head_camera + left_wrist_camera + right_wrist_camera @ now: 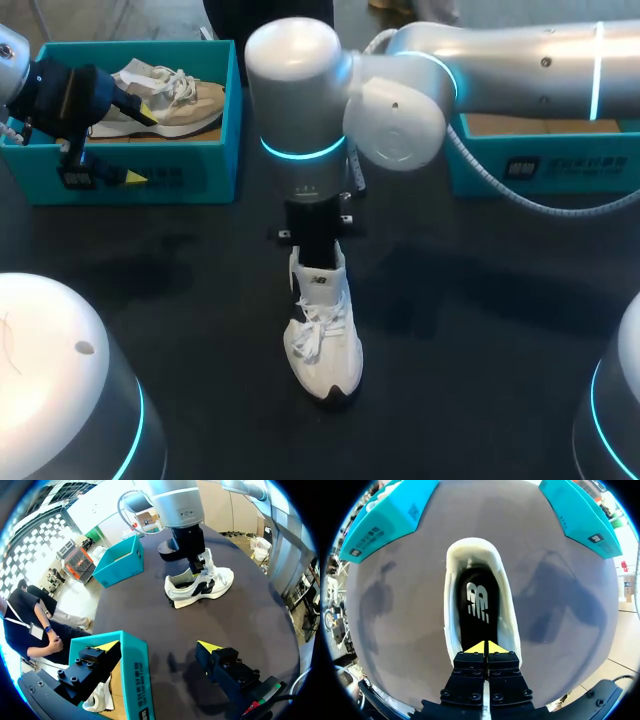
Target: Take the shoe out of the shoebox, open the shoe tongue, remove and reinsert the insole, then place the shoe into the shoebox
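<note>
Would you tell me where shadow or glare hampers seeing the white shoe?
Head view: the right arm hides the heel of the white shoe, with glare on its shell. Left wrist view: shoe evenly lit. Right wrist view: soft shadows darken the table beside it.

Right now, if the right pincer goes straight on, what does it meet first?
Probably the black insole inside the white shoe: the right pincer points down into its opening. Depth is unclear.
</note>
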